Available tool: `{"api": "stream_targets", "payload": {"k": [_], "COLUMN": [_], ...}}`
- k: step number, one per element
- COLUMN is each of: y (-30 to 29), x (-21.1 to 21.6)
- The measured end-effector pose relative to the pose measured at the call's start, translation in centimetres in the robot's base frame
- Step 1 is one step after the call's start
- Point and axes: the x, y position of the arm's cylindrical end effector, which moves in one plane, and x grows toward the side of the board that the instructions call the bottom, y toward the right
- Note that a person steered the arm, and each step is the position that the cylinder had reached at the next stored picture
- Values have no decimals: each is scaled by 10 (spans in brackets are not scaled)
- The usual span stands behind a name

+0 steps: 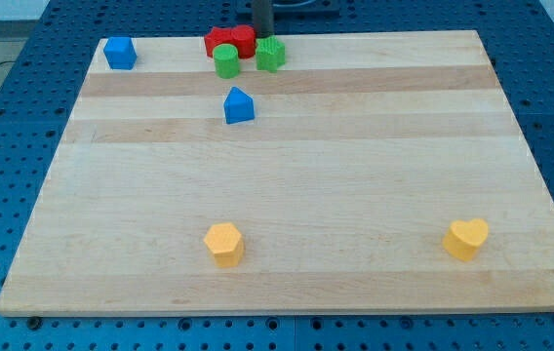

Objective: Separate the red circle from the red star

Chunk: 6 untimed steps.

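My tip (pixel 261 32) has no claw on it, so there is nothing wide, narrow or holding to report. The dark rod comes down at the view's top edge, and its lower end meets the desk (pixel 287 185) just right of the red cluster, touching or almost touching it.

The red star (pixel 243 40) and red circle (pixel 219 40) sit pressed together there; which is which is hard to tell. A green cylinder (pixel 225 60) stands just in front of them, a green star (pixel 270 54) beside it to the right.

Below is a blue block (pixel 239 105) with a peaked top; another blue block (pixel 120 53) sits in the top left corner. Well apart, near the bottom, lie a yellow hexagon (pixel 224 244) and a yellow heart (pixel 466 239).
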Motion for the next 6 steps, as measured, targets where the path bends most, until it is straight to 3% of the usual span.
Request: {"api": "stream_targets", "payload": {"k": [2, 4, 5, 6], "y": [-22, 6, -36, -98], "x": [53, 1, 10, 57]}}
